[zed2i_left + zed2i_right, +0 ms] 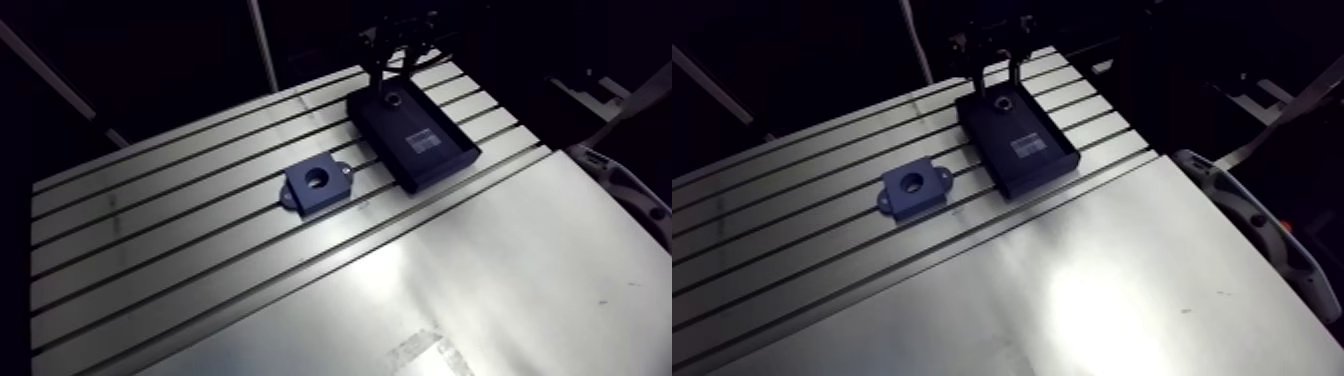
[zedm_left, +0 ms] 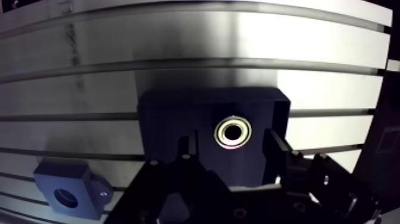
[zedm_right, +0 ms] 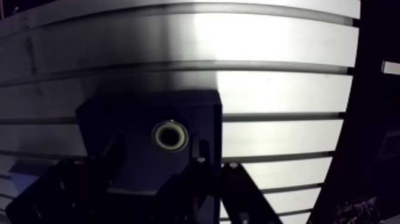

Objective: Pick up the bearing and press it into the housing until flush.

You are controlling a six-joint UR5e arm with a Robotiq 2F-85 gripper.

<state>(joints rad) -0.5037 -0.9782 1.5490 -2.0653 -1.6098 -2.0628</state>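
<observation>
Bearing (image 2: 233,132) sits in the dark holder block (image 1: 413,128), silver ring up. Gripper (image 2: 232,149) hangs over it, jaws spread to either side, pinching nothing. Pick-up step, I'd judge. Next: descend centred, close squarely. Housing (image 1: 315,183) waits well apart on the slotted table (image 1: 200,250).

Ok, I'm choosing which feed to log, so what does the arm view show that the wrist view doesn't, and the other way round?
Arm view only: the full length of the black tray, with its white label. Wrist view only: a close-up of the gripper open, straddling the bearing. Both: the bearing in the tray, the housing with its bore empty, the slotted table.
</observation>
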